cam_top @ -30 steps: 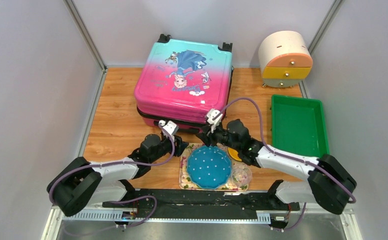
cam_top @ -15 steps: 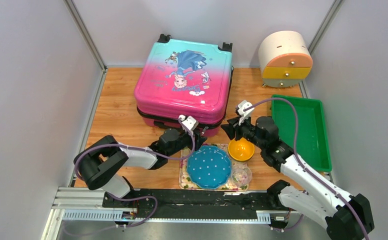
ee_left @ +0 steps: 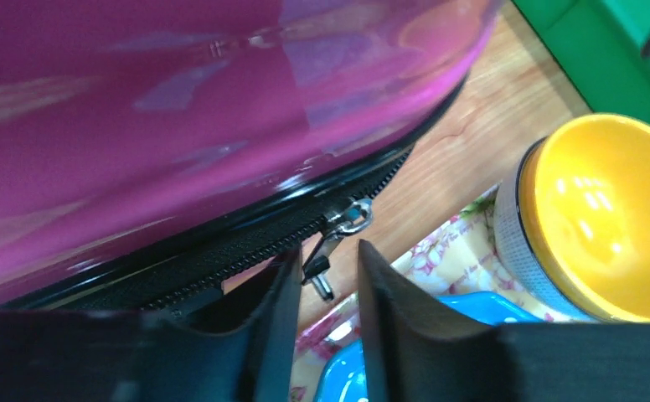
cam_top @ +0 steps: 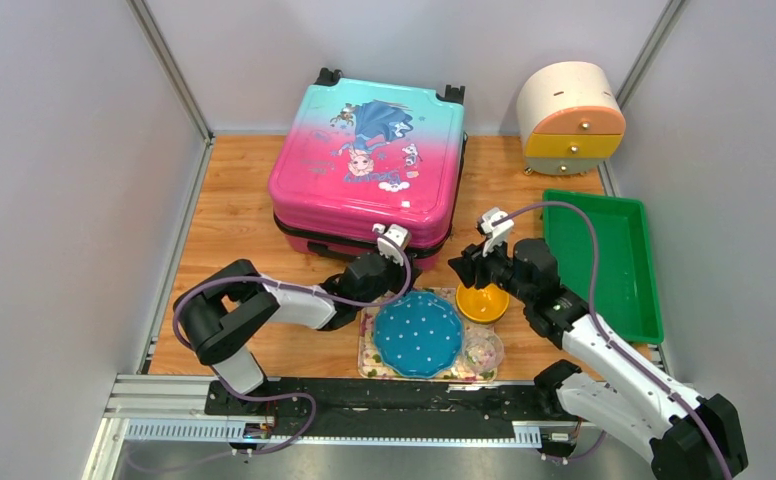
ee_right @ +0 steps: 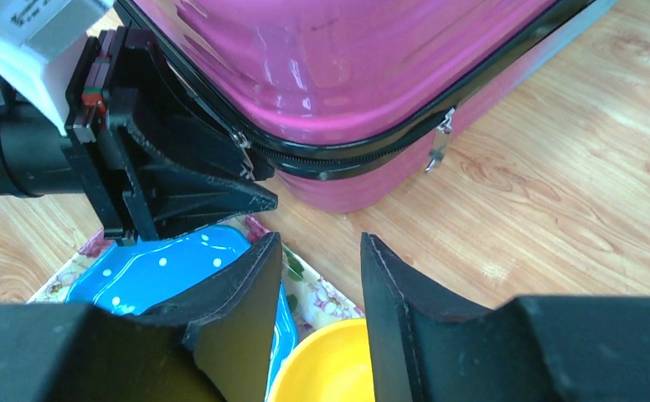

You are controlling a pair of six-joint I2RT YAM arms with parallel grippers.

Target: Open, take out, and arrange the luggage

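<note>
The luggage [cam_top: 364, 160] lies flat and closed at the back middle, pink-to-turquoise with a cartoon girl print. My left gripper [cam_top: 401, 264] is at its near right corner. In the left wrist view the pink shell [ee_left: 188, 109] and black zipper fill the top, and a metal zipper pull [ee_left: 336, 241] hangs between my slightly parted fingertips [ee_left: 284, 280], not pinched. My right gripper [cam_top: 462, 268] is open and empty just right of that corner, above the orange bowl [cam_top: 482, 300]. The right wrist view shows the luggage [ee_right: 347, 67], a second zipper pull [ee_right: 439, 142] and the left gripper [ee_right: 259, 199].
A blue dotted plate [cam_top: 419, 335], the orange bowl and a clear bowl [cam_top: 482, 350] sit on a floral mat [cam_top: 368, 345] in front of the luggage. A green tray [cam_top: 596, 260] lies at the right. A round cream drawer cabinet [cam_top: 571, 118] stands at the back right.
My left gripper has slid right along the luggage's front edge to its near right corner. My right arm swung right, off the plate, to above the orange bowl.
</note>
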